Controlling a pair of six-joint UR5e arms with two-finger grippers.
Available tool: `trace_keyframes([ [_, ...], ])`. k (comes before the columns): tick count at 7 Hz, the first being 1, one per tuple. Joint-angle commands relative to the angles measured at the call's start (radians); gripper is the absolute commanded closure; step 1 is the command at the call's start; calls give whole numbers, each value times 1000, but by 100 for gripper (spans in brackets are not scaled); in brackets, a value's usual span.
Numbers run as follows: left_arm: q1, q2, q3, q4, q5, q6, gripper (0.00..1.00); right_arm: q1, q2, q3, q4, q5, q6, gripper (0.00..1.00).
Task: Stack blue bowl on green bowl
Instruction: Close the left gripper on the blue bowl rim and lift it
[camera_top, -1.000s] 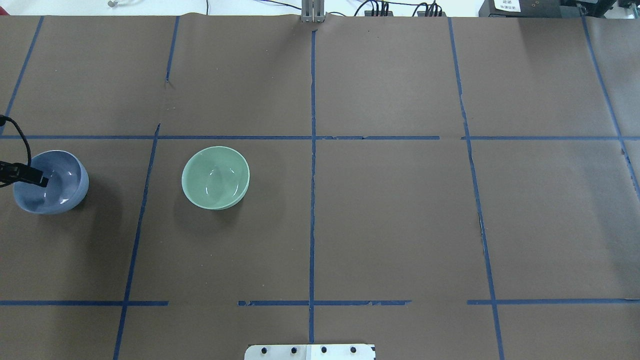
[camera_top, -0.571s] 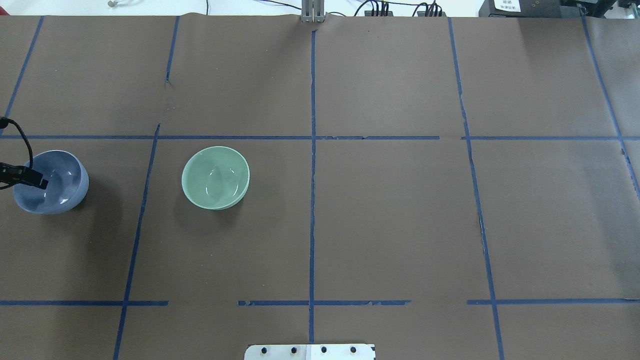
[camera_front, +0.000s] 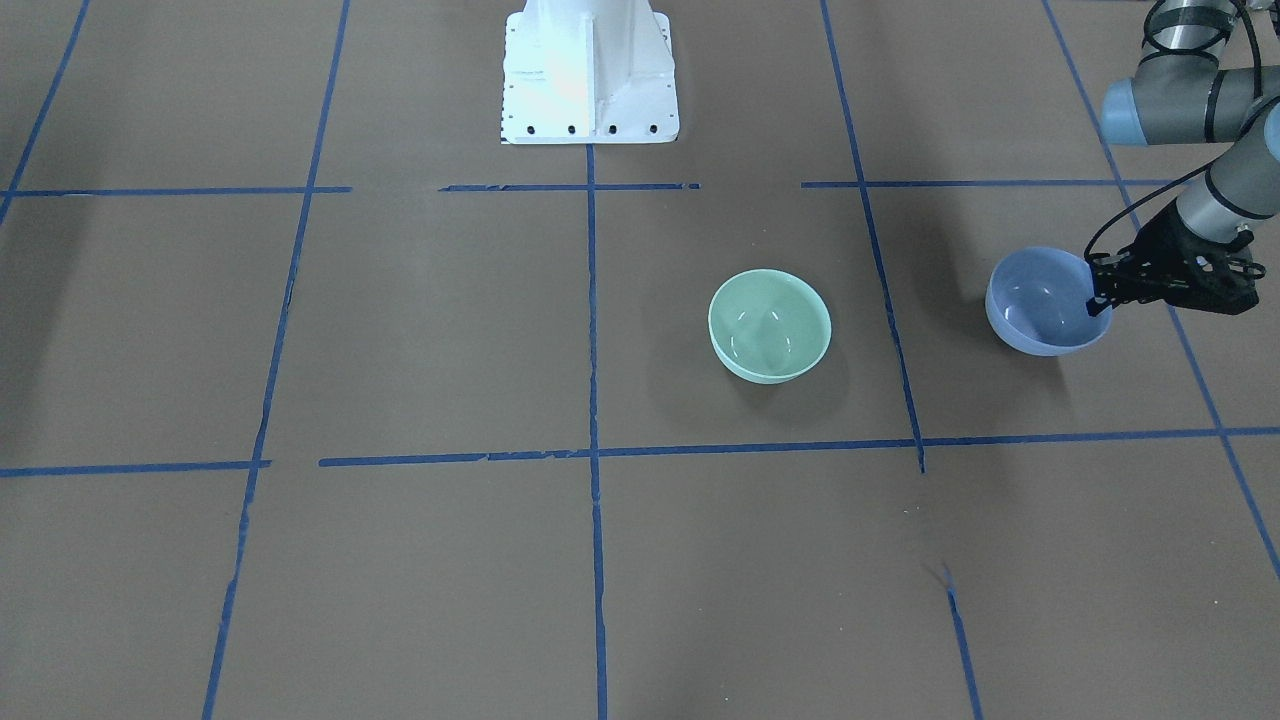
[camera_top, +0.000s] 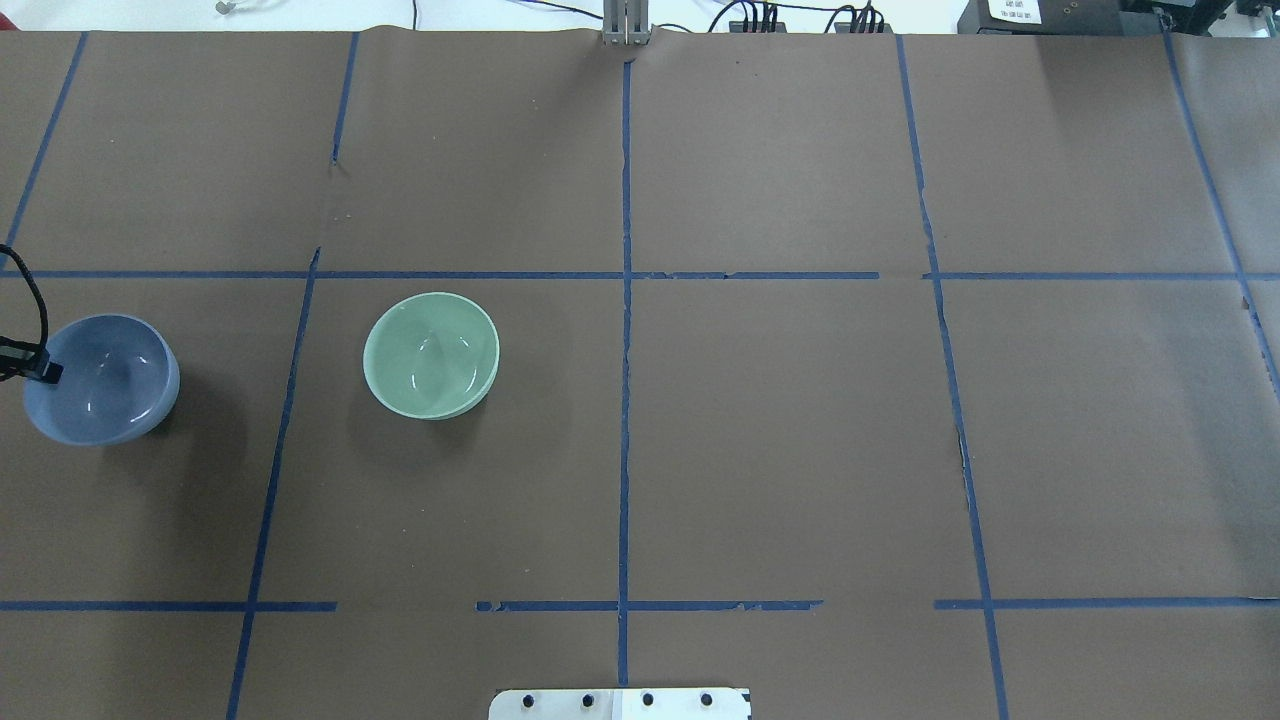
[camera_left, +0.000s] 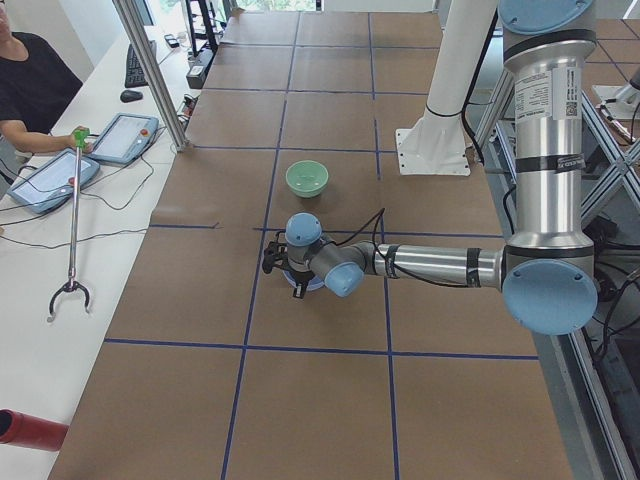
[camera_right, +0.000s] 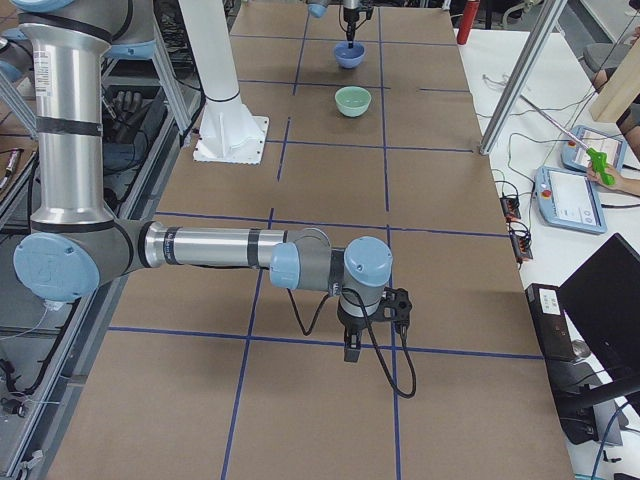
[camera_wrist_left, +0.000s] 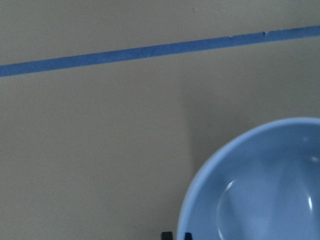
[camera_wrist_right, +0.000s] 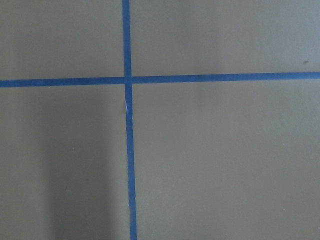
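The blue bowl (camera_top: 105, 385) has shifted a little toward the robot in the overhead view since the earlier frame. The finger of the left tool (camera_front: 1100, 298), which reached well inside the bowl, now sits at its rim on the side away from the green bowl (camera_top: 430, 355).

The desk (camera_top: 800, 450), covered in brown paper and crossed by blue tape, has only the two bowls on or over it. The right arm (camera_right: 210, 248) stretches low over it, well apart from the green bowl and toward the robot's right end. The left arm (camera_left: 440, 265) reaches out on the green bowl's other side.

The green bowl stands upright and empty. The blue bowl is also upright, to the robot's left of the green bowl, well apart from it with a tape line between them.

The left tool pinches the blue bowl's rim; in the left wrist view its fingertips (camera_wrist_left: 167, 235) sit close together either side of the wall. I cannot tell whether the bowl has left the desk. The right tool (camera_right: 352, 350) points down at bare paper; whether it is spread or pressed together I cannot tell.

I judge the grasp made and the task at an early stage. Whatever remains of the lift, the carry across to the green bowl and the lowering into it are left to do.
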Motion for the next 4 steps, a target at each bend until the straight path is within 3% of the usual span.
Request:
trace_keyframes([
  [1,-50,22,-171,181,-97,29,100,1,0,0,0,0,0,0],
  [3,-163,-1,-364,525,-97,153,100,1,0,0,0,0,0,0],
  [4,-207,-61,-429,688,-97,212,100,-1,0,0,0,0,0,0],
])
